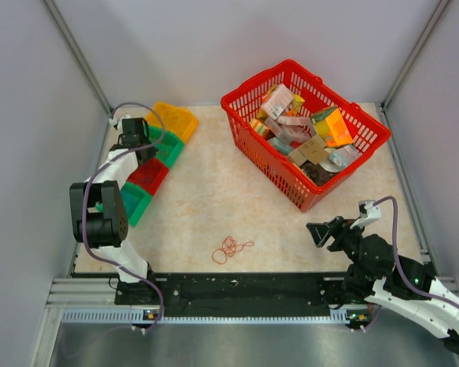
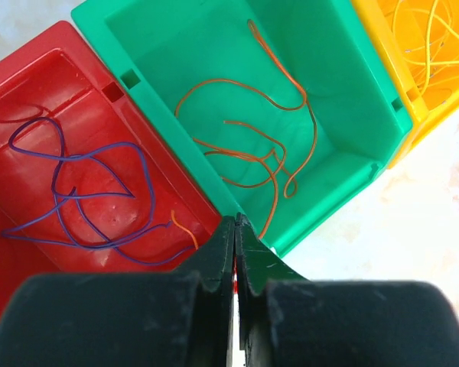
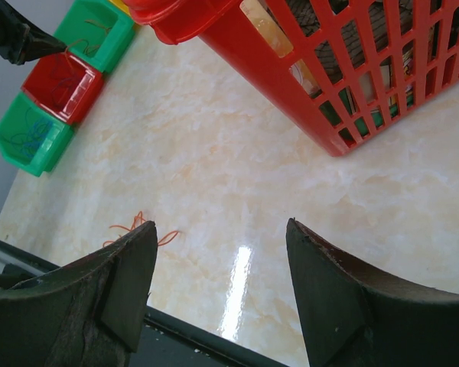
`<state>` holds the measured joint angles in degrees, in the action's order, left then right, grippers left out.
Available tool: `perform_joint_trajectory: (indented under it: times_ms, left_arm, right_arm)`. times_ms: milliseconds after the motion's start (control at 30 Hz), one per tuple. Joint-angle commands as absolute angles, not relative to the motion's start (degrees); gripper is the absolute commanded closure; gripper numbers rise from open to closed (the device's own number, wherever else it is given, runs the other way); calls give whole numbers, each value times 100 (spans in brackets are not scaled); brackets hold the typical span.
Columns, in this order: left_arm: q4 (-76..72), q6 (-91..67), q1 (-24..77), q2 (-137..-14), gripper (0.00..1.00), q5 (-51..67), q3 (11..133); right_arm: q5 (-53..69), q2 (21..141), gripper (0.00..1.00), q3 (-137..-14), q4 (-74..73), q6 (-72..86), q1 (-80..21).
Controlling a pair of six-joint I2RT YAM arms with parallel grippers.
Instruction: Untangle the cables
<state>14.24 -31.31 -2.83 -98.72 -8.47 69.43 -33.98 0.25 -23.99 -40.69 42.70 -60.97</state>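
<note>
A small tangle of orange-red cables [image 1: 231, 248] lies on the table near the front edge; its end also shows in the right wrist view [image 3: 136, 224] beside my left finger. In the left wrist view, purple cables [image 2: 76, 191] and one short orange strand lie in a red bin [image 2: 30, 92], orange cables [image 2: 264, 145] lie in a green bin [image 2: 214, 38], and yellow cables [image 2: 436, 38] lie in a yellow bin [image 2: 390, 46]. My left gripper [image 2: 236, 223] is shut, its tips over the wall between the red and green bins. My right gripper [image 3: 220, 225] is open and empty, well above the table right of the tangle.
A row of small bins, yellow [image 1: 176, 118], green [image 1: 167, 149], red [image 1: 149, 176] and green [image 1: 134, 200], stands at the left. A red basket [image 1: 249, 130] full of packets stands at the back right. A black rail [image 1: 237, 287] runs along the front edge.
</note>
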Motion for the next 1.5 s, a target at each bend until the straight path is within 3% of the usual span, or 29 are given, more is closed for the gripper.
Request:
perform_joint_trajectory:
  times_ms: [0, 333, 567, 733, 867, 1067, 1267, 1467]
  left_arm:
    - [1512, -3208, -202, -10055, 100, -817, 7110]
    - [1547, -3278, -158, -9809, 100, -334, 7014]
    - [1073, -3305, -150, -8940, 66, -246, 6083]
    - [766, -3252, -158, -8859, 55, -89, 5766]
    - [659, -3252, -123, -9035, 52, 263, 5827]
    - [949, -2831, 236, -9272, 52, -289, 6081]
    - [1563, -2119, 966, -9509, 56, -2045, 6555]
    - [1652, -1592, 1274, -9738, 61, -2846, 6863]
  right_arm:
    - [-3445, -536, 32, -2417, -3920, 4298, -6126]
    - [-3498, -492, 32, -2426, -3920, 4280, -6117]
    - [-3481, -501, 32, -2382, -3920, 4307, -6117]
    - [-3454, -527, 32, -2391, -3911, 4307, -6117]
    - [-3410, -545, 32, -2364, -3911, 4324, -6117]
    - [-3392, -545, 33, -2356, -3920, 4350, -6126]
    - [-3384, -545, 33, -2338, -3920, 4350, -6117]
    - [-3401, -545, 33, -2329, -3920, 4342, -6117]
